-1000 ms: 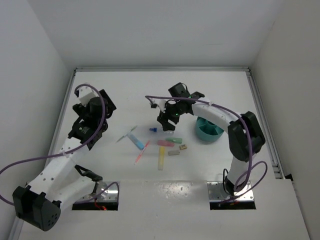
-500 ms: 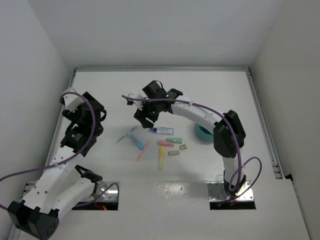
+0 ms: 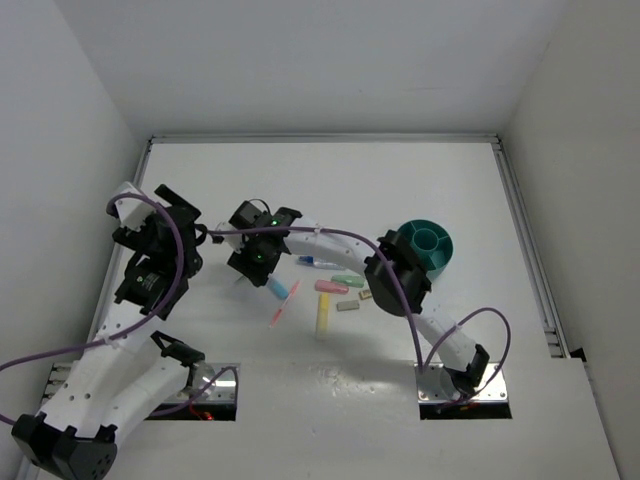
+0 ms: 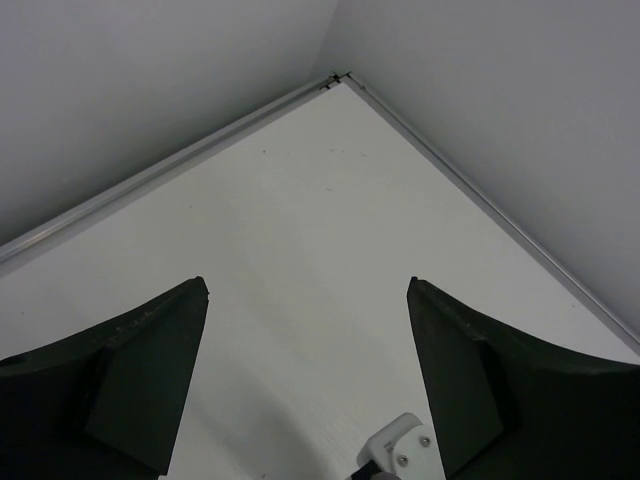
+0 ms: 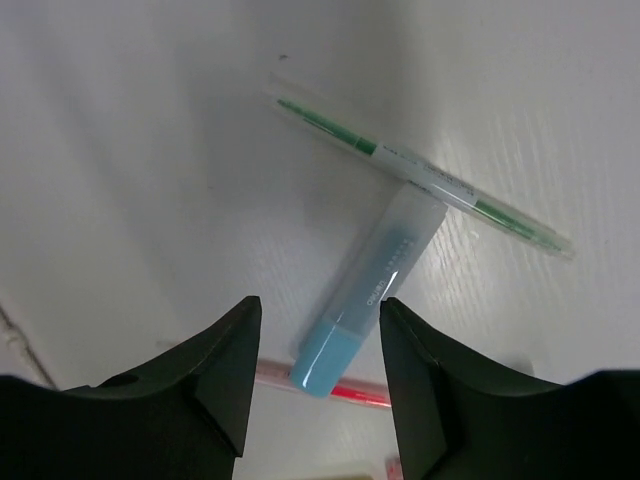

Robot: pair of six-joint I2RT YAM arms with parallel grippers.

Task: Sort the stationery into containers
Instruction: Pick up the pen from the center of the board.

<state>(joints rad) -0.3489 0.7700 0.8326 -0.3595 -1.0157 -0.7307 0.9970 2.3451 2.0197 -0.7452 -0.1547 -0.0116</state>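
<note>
The left hand (image 4: 306, 290) hangs spread over bare tabletop (image 3: 330, 190) near the far left corner, with edge rails on both sides. The right hand (image 5: 318, 310), also spread, hangs over a pale blue pen (image 5: 370, 290) whose tip meets a clear green-cored pen (image 5: 420, 178). A pink pen (image 5: 340, 390) is mostly hidden behind the fingers. The teal cup (image 3: 448, 250) stands well to the right, its near-left edge cut off by the right arm's elbow.

White tabletop (image 3: 330, 185) enclosed by three plain pale walls: back wall (image 3: 320, 60), left wall (image 3: 50, 180), right wall (image 3: 590, 180). A metal strip (image 3: 320, 138) borders the far edge; a wider metal rail (image 3: 525, 240) borders the right edge. Two rectangular openings cut the near edge, left opening (image 3: 165, 411) and right opening (image 3: 440, 411).
</note>
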